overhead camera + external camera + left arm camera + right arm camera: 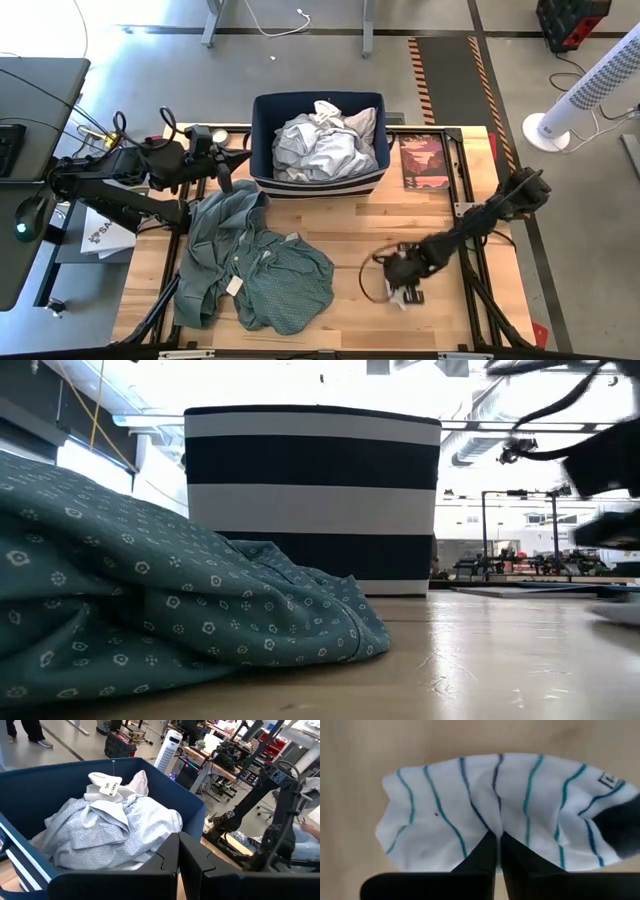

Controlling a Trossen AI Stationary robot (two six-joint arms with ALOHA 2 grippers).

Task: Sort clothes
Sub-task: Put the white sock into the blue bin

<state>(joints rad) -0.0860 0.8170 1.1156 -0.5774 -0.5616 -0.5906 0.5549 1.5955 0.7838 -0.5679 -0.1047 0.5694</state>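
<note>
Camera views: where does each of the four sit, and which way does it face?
High: overhead, looking down on the table, both arms, green shirt, bin.
Low: table height, facing the shirt and bin.
Left wrist: past shut fingers into the bin.
Right wrist: straight down, fingers pinching a striped sock.
High and left wrist share the bin's pale clothes.

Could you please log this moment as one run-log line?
right gripper: shut on striped sock, on table | left gripper: shut, by bin | green shirt: on table
</note>
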